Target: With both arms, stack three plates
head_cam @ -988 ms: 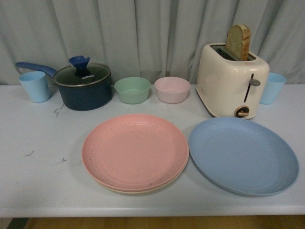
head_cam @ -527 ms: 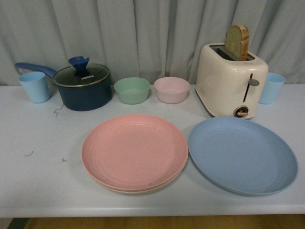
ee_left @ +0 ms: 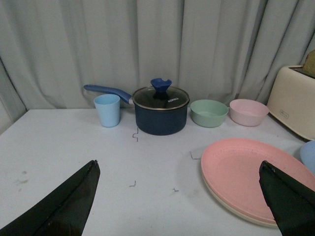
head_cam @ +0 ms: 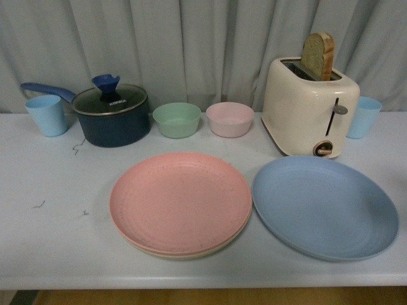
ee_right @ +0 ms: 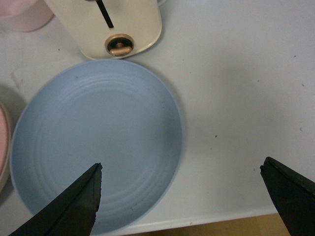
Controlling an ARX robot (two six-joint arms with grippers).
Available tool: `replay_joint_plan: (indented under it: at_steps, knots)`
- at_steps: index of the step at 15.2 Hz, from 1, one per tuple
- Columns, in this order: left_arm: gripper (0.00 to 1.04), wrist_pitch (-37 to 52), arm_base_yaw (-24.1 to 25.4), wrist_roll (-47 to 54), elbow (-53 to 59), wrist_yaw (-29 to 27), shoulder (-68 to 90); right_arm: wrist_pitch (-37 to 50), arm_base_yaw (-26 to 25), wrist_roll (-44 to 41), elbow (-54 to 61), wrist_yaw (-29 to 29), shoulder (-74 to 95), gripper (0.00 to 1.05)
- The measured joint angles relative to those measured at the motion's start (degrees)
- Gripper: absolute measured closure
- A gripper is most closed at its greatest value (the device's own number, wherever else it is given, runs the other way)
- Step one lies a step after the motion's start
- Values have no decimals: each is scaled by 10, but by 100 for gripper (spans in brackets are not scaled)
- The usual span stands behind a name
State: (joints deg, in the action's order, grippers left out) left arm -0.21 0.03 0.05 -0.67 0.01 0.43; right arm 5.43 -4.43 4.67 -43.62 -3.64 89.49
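The pink plate (head_cam: 180,201) lies on top of the beige plate (head_cam: 191,253), whose rim shows beneath it at the table's front middle. To their right the blue plate (head_cam: 324,206) rests alone. Neither arm shows in the front view. In the left wrist view my left gripper (ee_left: 179,164) is open above bare table, with the pink plate (ee_left: 246,172) by one fingertip (ee_left: 283,189). In the right wrist view my right gripper (ee_right: 181,167) hangs open over the blue plate's (ee_right: 96,142) near rim, nothing between its fingers.
Along the back stand a light blue cup (head_cam: 46,115), a dark blue lidded pot (head_cam: 112,114), a green bowl (head_cam: 177,119), a pink bowl (head_cam: 229,119), a cream toaster (head_cam: 308,114) holding bread, and another blue cup (head_cam: 364,117). The table's front edge (head_cam: 203,279) runs close to the plates.
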Motion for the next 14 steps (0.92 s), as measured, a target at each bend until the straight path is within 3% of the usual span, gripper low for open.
replay_joint_plan:
  at_steps: [5, 14]
  knots:
    - [7, 0, 0, 0, 0, 0, 0, -7, 19, -18, -127, 39, 197, 6]
    - [7, 0, 0, 0, 0, 0, 0, 32, 33, 5, -174, 53, 316, 6]
